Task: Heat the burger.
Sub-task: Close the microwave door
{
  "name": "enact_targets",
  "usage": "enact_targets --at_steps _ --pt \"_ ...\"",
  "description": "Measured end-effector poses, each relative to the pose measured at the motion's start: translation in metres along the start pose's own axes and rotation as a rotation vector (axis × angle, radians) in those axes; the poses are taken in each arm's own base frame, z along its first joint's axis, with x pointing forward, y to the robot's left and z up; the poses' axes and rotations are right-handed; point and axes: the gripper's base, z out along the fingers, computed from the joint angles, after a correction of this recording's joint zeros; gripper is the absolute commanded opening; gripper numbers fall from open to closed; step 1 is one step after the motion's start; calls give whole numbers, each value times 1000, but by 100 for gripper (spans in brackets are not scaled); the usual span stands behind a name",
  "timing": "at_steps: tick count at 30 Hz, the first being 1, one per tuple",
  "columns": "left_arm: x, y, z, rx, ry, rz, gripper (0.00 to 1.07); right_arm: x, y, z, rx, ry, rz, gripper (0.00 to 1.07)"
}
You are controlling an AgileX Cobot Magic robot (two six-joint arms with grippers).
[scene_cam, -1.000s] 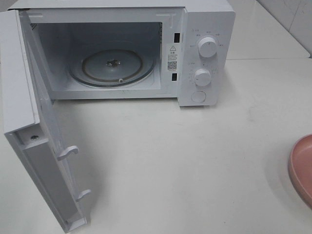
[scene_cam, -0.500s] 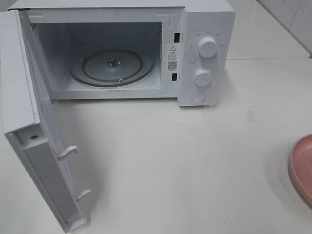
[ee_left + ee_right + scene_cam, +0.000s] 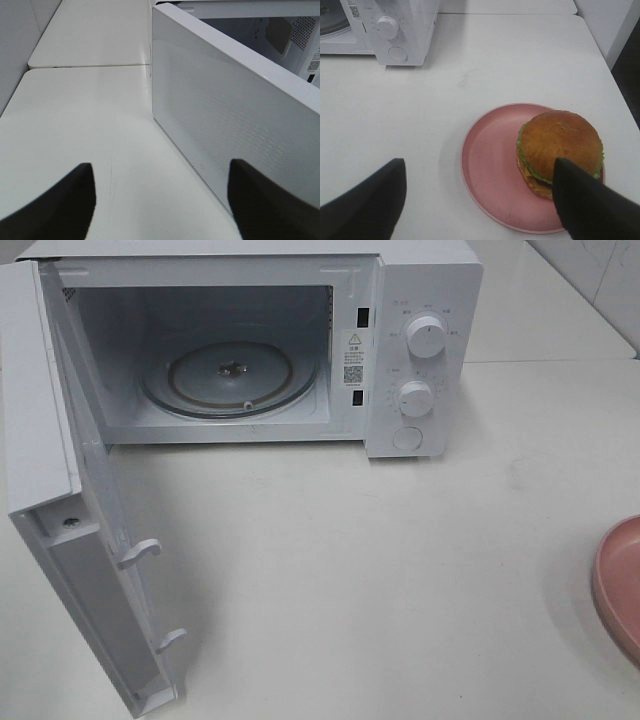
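White microwave (image 3: 425, 345): on the white tabletop (image 3: 400, 580), door (image 3: 60, 490) swung wide, glass turntable (image 3: 230, 377) bare.
Burger: golden-brown bun with green lettuce (image 3: 560, 152), resting on the round pink plate (image 3: 490, 170), well apart from the microwave.
Left fingers (image 3: 70, 205): parted, holding nothing, beside the door.
Right fingers (image 3: 362, 205): spread wide above the plate, empty.

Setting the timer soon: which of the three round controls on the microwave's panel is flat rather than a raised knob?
The lowest one, the flat round white button; the two white knobs above it stand out.
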Motion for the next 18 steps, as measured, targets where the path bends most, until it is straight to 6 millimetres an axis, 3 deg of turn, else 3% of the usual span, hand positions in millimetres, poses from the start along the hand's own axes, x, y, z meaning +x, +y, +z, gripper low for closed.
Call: enact_targets --at_steps 1,3,4,5,6,9,18 --pt "0 0 0 0 0 0 52 0 0 0 0 0 0 76" --pt "-6 1 12 -4 28 -4 38 0 0 0 0 0 0 76" --pt "-6 1 12 -4 28 -4 38 0 0 0 0 0 0 76" --pt "-10 2 21 -8 49 -4 27 0 0 0 0 0 0 76" --pt "-10 2 21 -8 49 -4 27 0 0 0 0 0 0 76" --pt "-16 4 42 -20 96 -2 3 0 0 0 0 0 0 76" --pt "-18 9 88 -40 44 22 0 0 0 0 0 0 0 76"
